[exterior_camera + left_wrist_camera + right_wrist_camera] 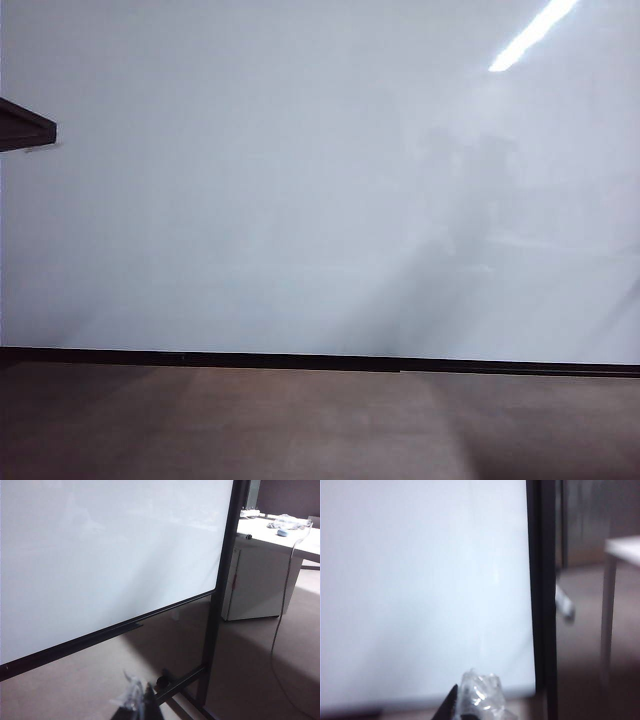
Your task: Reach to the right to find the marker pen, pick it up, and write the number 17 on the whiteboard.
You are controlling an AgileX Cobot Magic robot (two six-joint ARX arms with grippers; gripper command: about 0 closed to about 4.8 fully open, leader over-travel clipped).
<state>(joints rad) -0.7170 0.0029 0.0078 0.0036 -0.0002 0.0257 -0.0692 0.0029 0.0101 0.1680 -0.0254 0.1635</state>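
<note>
Board: large glossy white whiteboard [300, 200], black-framed — blank.
Floor: brown-grey matte floor [250, 430].
Left gripper [134, 697]: low by the stand — finger state unreadable.
Right gripper [475, 700]: fingers clenched, facing the board.

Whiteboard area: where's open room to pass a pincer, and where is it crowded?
The whiteboard face is bare across the exterior view. Open floor lies between its black stand post and the white table, crossed by a hanging cable. The tabletop looks cluttered. The left pincer and right pincer show only tips.

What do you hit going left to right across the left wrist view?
whiteboard → black stand post → white table with a cable hanging off it. Left gripper sits at the frame edge, under the board.
</note>
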